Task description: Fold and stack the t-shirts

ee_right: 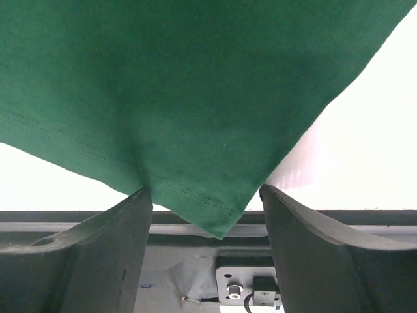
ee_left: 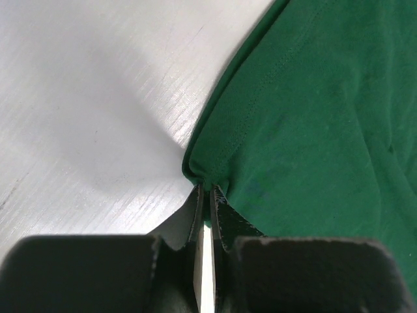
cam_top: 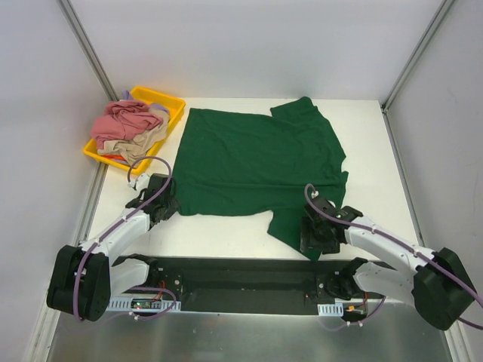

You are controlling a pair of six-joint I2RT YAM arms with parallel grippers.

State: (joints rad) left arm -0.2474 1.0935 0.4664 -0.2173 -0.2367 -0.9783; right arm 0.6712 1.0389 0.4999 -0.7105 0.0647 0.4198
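Off the far-left corner of the dark green t-shirt (cam_top: 256, 162) sits the yellow tray (cam_top: 172, 105). The dusty pink t-shirt (cam_top: 124, 119) is bunched in it, and the beige t-shirt (cam_top: 143, 142) is crumpled against the pink one's near side.

My left end effector (cam_top: 167, 202) is at the green shirt's near-left corner. Its fingers are pressed together and pinch the stitched hem right at the tip of that corner.

The green shirt itself lies spread flat across the middle of the white surface (cam_top: 370, 151), with one sleeve at its far right and the other at its near right.

My right end effector (cam_top: 317, 234) is at the near-right sleeve. Its jaws stand well apart, the sleeve's pointed hem corner hangs between them, and they have no hold on it.
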